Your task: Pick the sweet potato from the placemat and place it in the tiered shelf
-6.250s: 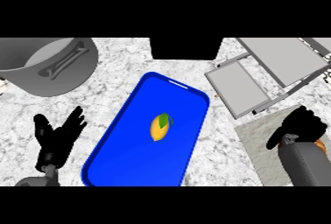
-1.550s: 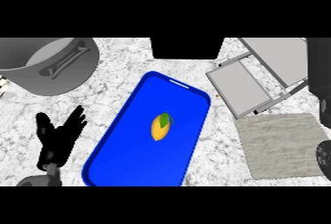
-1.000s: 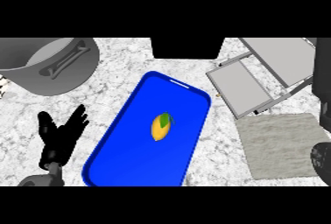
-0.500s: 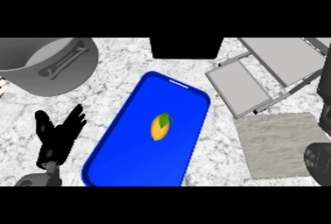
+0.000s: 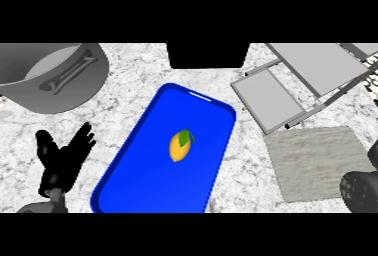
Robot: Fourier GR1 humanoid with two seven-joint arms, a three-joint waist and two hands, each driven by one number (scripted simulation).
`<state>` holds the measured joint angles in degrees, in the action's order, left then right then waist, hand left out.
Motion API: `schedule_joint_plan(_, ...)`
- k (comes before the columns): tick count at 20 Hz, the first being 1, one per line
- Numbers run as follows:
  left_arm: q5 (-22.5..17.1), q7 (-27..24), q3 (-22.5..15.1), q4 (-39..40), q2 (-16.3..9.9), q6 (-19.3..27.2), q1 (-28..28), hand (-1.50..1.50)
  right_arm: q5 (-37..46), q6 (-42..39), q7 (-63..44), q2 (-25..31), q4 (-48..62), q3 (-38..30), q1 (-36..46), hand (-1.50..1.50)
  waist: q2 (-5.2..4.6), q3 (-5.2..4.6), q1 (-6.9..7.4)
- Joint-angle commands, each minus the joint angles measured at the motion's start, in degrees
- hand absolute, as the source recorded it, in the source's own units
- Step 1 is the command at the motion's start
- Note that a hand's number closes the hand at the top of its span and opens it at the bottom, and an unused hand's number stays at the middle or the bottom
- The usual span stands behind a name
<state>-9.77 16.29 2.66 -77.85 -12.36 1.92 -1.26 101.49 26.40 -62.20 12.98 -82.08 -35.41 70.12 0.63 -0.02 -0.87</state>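
The table was a pale marble top. On it lay a long blue tray, set at a slant, and the sweet potato rested near the middle of it, yellow-orange with a small green tip. The grey tiered shelf stood at the upper right, well apart from the sweet potato. A grey pot stood at the upper left, and a beige cloth lay below the shelf. My left hand was beside the tray, open, fingers straight, holding nothing. My right hand showed only partly at the lower right edge; I cannot tell its state.
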Motion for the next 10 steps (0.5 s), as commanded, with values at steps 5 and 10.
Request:
schedule_joint_plan(5,1.63,-1.20,-1.02,0.34,1.62,1.22,1.57,0.00,1.55,-13.24,-4.71,-7.27,-29.11,1.08,-6.93,-1.50,0.22,-0.01,-0.73)
schedule_joint_plan(10,1.31,0.13,-1.17,-0.99,2.45,1.71,1.18,0.00,0.05,-24.21,-1.22,-12.25,-47.13,4.53,-12.63,-1.50,0.21,0.01,-0.65)
